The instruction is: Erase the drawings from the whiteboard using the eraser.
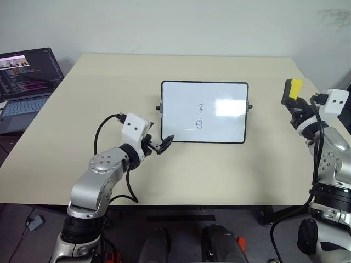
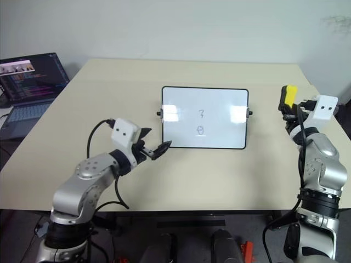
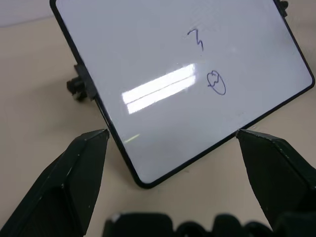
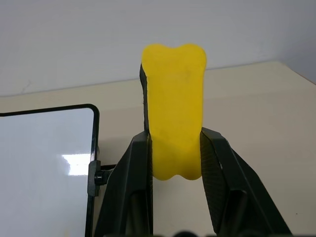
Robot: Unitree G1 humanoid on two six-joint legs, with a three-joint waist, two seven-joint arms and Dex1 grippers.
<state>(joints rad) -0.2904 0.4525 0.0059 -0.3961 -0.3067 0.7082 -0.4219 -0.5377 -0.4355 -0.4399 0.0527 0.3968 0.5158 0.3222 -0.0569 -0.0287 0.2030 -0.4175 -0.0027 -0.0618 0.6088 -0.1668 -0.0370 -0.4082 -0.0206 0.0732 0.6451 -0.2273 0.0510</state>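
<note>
Reaching forward and toward the middle, the left claw [image 1: 160,146] hovers low over the table [image 1: 82,109] with its fingers spread wide, just at the near left corner of the whiteboard [image 1: 181,104]. Out to the right, the right arm is raised with its claw [image 4: 175,148] pinching the eraser [image 4: 174,108], which stands upright, long axis vertical, above the table's right edge and well apart from the whiteboard. The eraser is a yellow block with a black backing and a waisted outline. The whiteboard sits mid-table, long side across, glossy white in a thin black frame with small side knobs. The drawings [image 1: 199,116], a "3" above a circled squiggle, sit near its centre. A laptop [image 1: 27,76] stands open at the far left.
</note>
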